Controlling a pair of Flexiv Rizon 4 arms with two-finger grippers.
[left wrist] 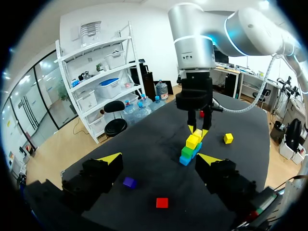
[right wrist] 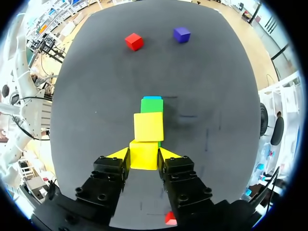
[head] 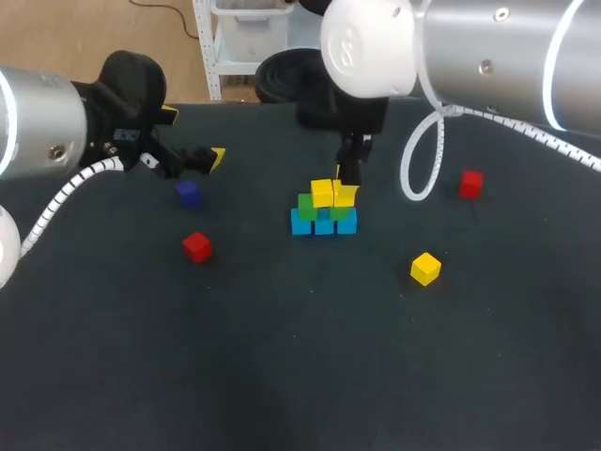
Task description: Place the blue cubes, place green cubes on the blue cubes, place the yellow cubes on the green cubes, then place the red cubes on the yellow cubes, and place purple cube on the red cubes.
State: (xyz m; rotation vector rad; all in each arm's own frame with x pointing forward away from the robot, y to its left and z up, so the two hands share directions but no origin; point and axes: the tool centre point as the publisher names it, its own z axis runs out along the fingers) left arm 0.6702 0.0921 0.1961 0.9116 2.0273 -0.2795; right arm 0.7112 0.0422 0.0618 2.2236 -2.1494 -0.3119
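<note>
The right claw (right wrist: 144, 156) is clenched on a yellow cube (right wrist: 143, 162), its two yellow tips pressing the cube's opposite sides. The cube sits on top of the stack near the middle of the dark tabletop (head: 300, 366). Just beside it, on the same level, rests a second yellow cube (right wrist: 148, 126). In the head view both lie on the green cubes (head: 306, 205), which stand on a row of three blue cubes (head: 324, 225).

The left claw (left wrist: 159, 161) hangs released over the tabletop's left part, well apart from the stack, with nothing between its spread fingers. The purple cube (head: 188, 194) and a red cube (head: 196, 246) lie on the tabletop near it. A loose yellow cube (head: 425, 268) lies to the stack's right. The other red cube (head: 470, 183) lies farther right, toward the far edge.
</note>
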